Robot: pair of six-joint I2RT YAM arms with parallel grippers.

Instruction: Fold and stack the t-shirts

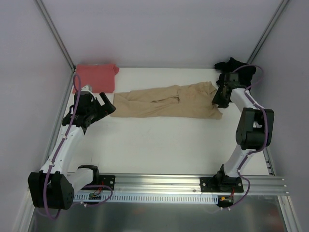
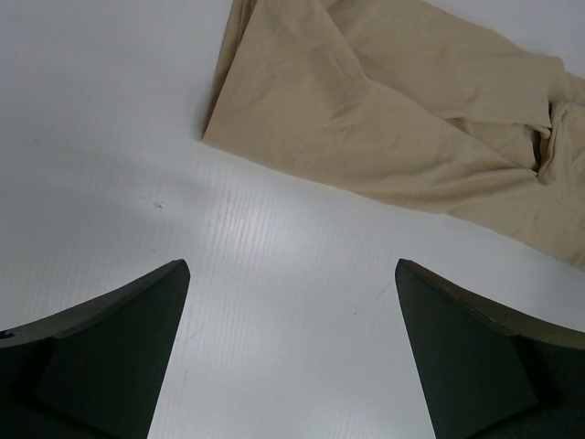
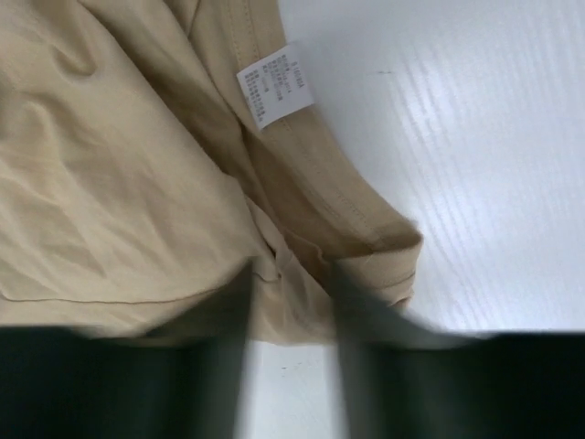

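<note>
The tan-beige t-shirt (image 1: 166, 101) lies crumpled in a long strip across the middle of the table, also seen in the left wrist view (image 2: 393, 119) and the right wrist view (image 3: 119, 183). The salmon-red t-shirt (image 1: 95, 77) lies folded at the back left. At the back right the black t-shirt (image 1: 236, 65) sits bunched, partly behind the right arm. My left gripper (image 1: 106, 104) (image 2: 292, 274) is wide open just off the tan shirt's left end, over bare table. My right gripper (image 1: 219, 99) (image 3: 292, 274) is at the shirt's right end, its blurred fingers a little apart astride a hem fold.
White walls close in the table (image 1: 159, 145) on three sides, with metal corner posts at the back. A slotted rail (image 1: 193, 186) carrying both arm bases runs along the near edge. A white care label (image 3: 274, 84) shows on the tan shirt's hem.
</note>
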